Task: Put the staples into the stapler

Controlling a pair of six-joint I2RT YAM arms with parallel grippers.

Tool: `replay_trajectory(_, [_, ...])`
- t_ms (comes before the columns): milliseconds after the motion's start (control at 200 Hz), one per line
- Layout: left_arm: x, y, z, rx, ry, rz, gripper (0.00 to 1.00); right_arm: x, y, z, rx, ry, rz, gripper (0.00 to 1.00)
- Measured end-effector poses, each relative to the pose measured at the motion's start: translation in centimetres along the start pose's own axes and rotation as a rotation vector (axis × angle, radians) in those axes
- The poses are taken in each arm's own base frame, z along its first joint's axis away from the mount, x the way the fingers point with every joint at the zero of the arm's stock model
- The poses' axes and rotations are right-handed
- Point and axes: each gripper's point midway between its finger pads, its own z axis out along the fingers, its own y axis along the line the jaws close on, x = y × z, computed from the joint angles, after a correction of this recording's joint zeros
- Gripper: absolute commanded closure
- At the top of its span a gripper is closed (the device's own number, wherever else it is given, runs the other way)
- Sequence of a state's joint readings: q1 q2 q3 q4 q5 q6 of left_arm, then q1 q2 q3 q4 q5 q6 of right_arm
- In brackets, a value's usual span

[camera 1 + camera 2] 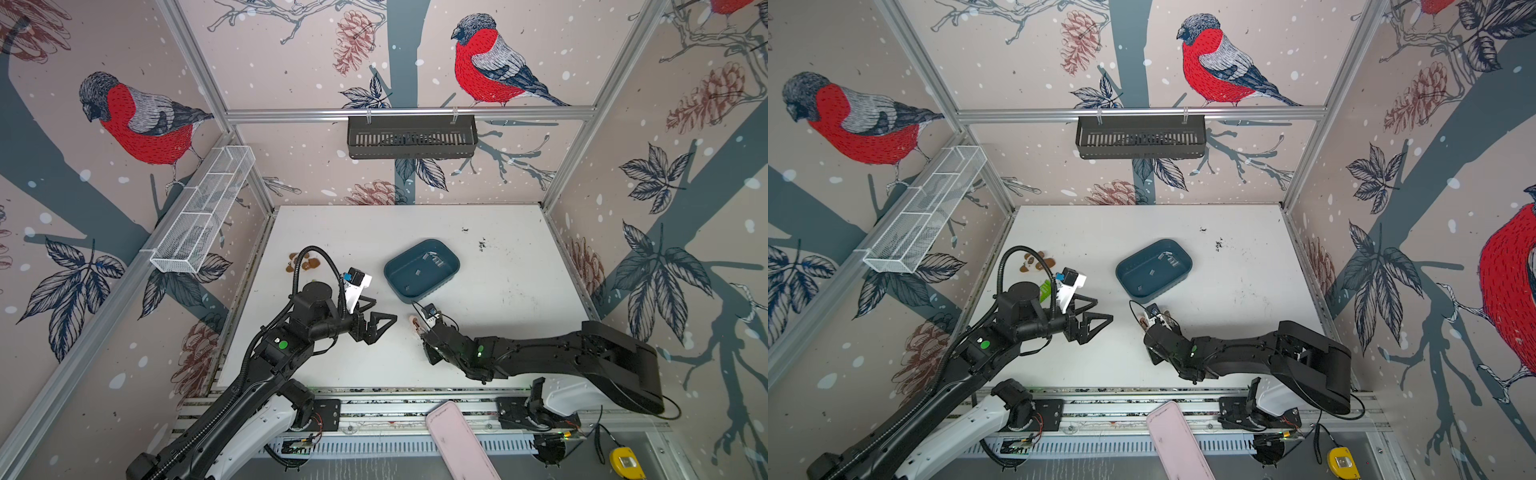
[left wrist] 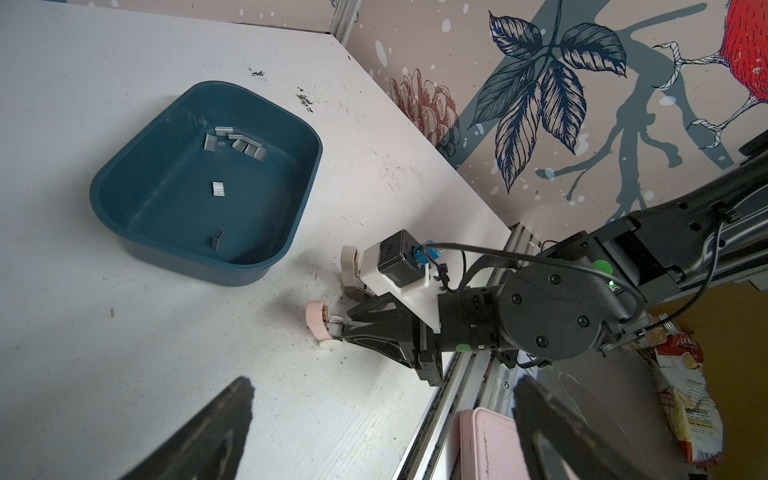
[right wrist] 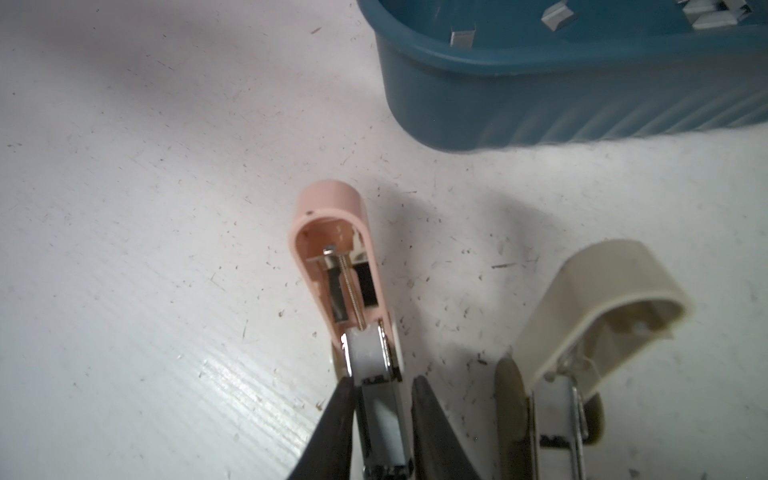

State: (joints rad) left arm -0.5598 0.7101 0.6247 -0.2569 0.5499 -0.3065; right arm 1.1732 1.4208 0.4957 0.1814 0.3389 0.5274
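Left gripper [image 1: 380,328]: it hovers above the bare table, left of the staplers. Its jaws are spread wide and nothing is between them.
Tray [image 2: 232,274]: a blue tray on the table, beyond both grippers. It is near the pink stapler but not touching it.
Staples [image 2: 237,143]: all that I can see lie inside the tray — a small heap by the far wall and two single strips apart from it. None is in a gripper.
Pink stapler [image 3: 332,257]: it lies on the table with its lid thrown back, so the spring rod and the metal channel show. I see no strip in the channel.
Right gripper [image 3: 384,382]: it is low at the table, jaws narrow, with the pink stapler's channel between them. One finger touches the channel's side and the other seems just off it, so I judge the hold loose at most.
Cream stapler [image 3: 590,299]: it lies just beside the pink one, on its right, also with the lid up. Nothing touches it.
Step in hand: as I judge, preparing the opened pink stapler. The loading itself is not yet begun.
Next move: a gripper must go to the tray and take one strip — a thin, flat piece with walls around it. It calls for a descent from above and a narrow pinch across the strip. Then the strip goes legs down into the channel, in line with it, while the stapler is kept steady.
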Motion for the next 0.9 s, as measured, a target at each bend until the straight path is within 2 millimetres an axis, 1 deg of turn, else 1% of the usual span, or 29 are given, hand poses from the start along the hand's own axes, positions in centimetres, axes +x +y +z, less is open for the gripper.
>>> replay_trajectory(190, [0.0,0.0,0.0,0.000,0.000,0.000,0.03,-0.5,0.0,-0.2,-0.013,-0.009,0.012,0.73])
replay_trajectory(315, [0.0,0.0,0.0,0.000,0.000,0.000,0.03,-1.0,0.2,-0.5,-0.032,-0.019,0.024,0.78])
replay_trajectory(450, [0.0,0.0,0.0,0.000,0.000,0.000,0.03,-1.4,-0.2,-0.6,-0.036,-0.025,0.043,0.82])
replay_trajectory(595, [0.0,0.0,0.0,0.000,0.000,0.000,0.03,-1.0,-0.7,-0.7,-0.045,-0.010,0.055,0.82])
replay_trajectory(710, [0.0,0.0,0.0,-0.001,0.000,-0.001,0.03,-0.6,-0.7,-1.2,-0.072,-0.004,0.061,0.82])
replay_trajectory(815, [0.0,0.3,0.1,-0.013,0.002,-0.005,0.03,-0.9,-1.0,-1.7,-0.100,-0.015,0.081,0.82])
replay_trajectory(901, [0.1,1.4,0.4,-0.060,0.001,-0.028,0.03,-1.6,-1.3,-2.6,-0.127,-0.037,0.105,0.81])
